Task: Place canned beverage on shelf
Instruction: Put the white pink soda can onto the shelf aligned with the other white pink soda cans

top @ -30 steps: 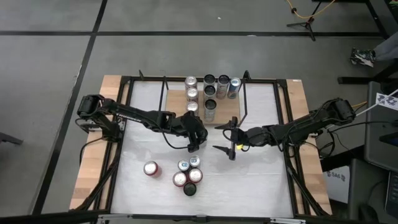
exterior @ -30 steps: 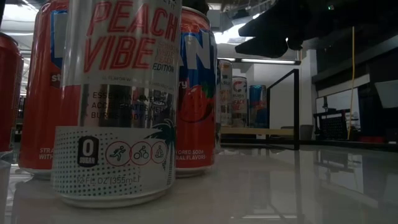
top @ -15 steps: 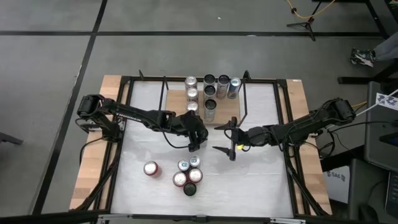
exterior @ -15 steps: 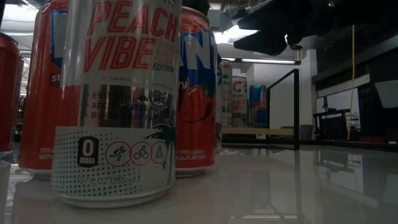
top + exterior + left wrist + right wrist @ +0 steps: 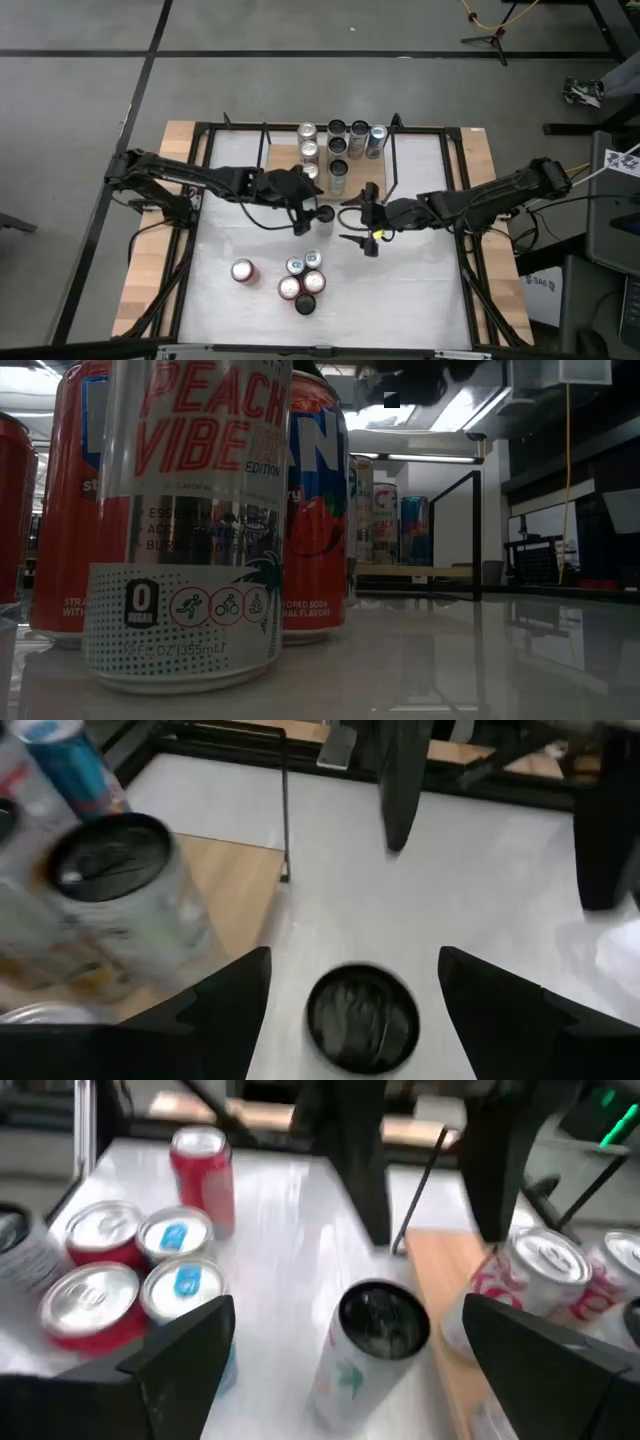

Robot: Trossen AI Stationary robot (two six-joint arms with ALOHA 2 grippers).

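Observation:
A silver can with a dark top [image 5: 325,213] stands on its base on the white tabletop, just in front of the shelf's near edge [image 5: 430,1270]. The can [image 5: 372,1342] is between my two grippers and touches neither. My left gripper [image 5: 304,214] hangs open to the can's left and above it; in its wrist view the can's top [image 5: 362,1017] shows below the gap between the fingers [image 5: 353,955]. My right gripper [image 5: 354,220] is open to the can's right, facing it [image 5: 348,1308]. The shelf [image 5: 372,182], a light-wood board, carries several upright cans.
Several cans [image 5: 303,280] cluster on the table near its front edge, with a red can [image 5: 241,271] apart to their left. In the low view this cluster [image 5: 190,520] fills the foreground. Thin black rod uprights [image 5: 392,160] stand at the shelf's ends.
Both grippers have risen. My left gripper has lifted away, uncovering the dark-topped can, which stays standing in place. In the low view the dark arms have climbed almost out of the top of the picture.

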